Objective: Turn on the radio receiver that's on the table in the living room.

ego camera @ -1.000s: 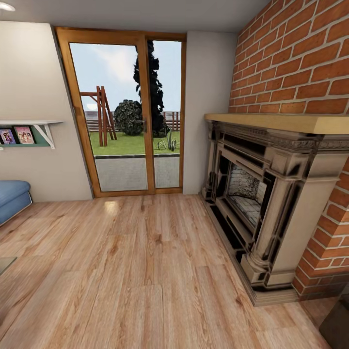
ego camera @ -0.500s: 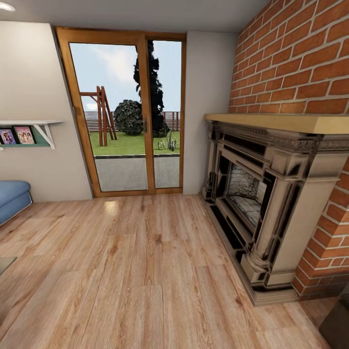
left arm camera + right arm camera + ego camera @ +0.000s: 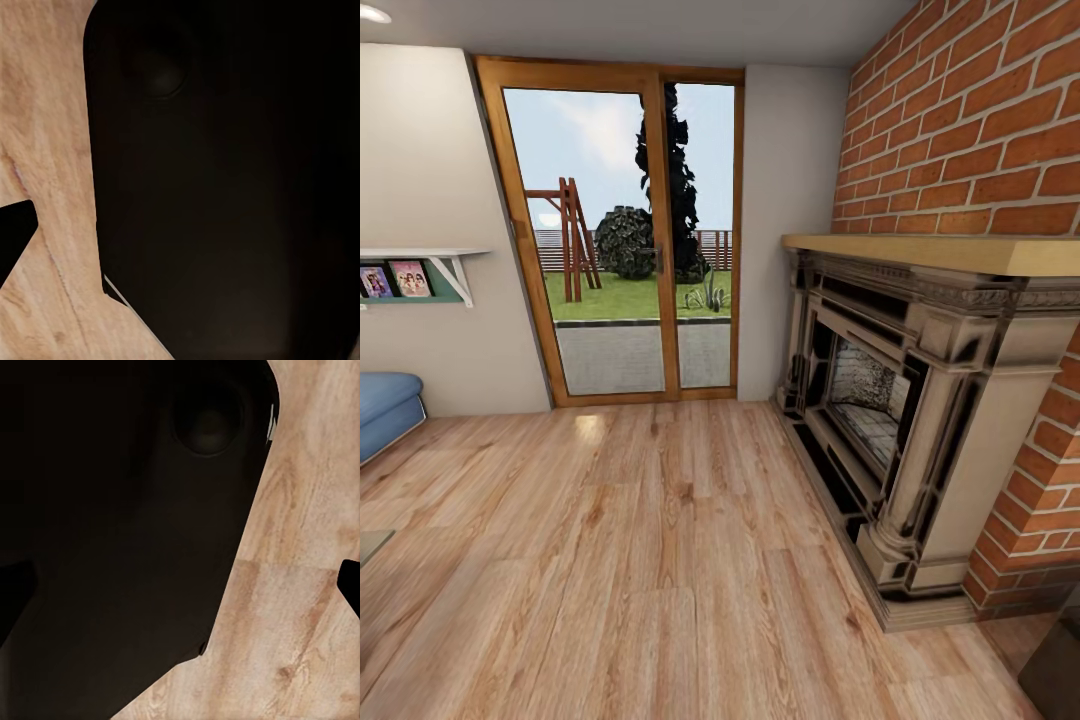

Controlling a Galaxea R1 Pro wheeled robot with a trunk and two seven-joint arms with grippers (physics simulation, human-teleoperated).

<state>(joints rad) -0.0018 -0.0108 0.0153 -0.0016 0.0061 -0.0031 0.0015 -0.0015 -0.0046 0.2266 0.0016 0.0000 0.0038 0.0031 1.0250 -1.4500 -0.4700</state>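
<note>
facing one brick fireplace (image 3: 920, 400), one glass door (image 3: 622, 235) and a sofa (image 3: 385, 410) cut off at the edge, i cannot tell my jaws' state.

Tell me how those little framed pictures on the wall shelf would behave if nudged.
The framed pictures stand upright and look thin, so they would probably tip easily. They seem small and likely light. The shelf sits about halfway up the wall, so a fall to the wood floor might damage them.
</note>
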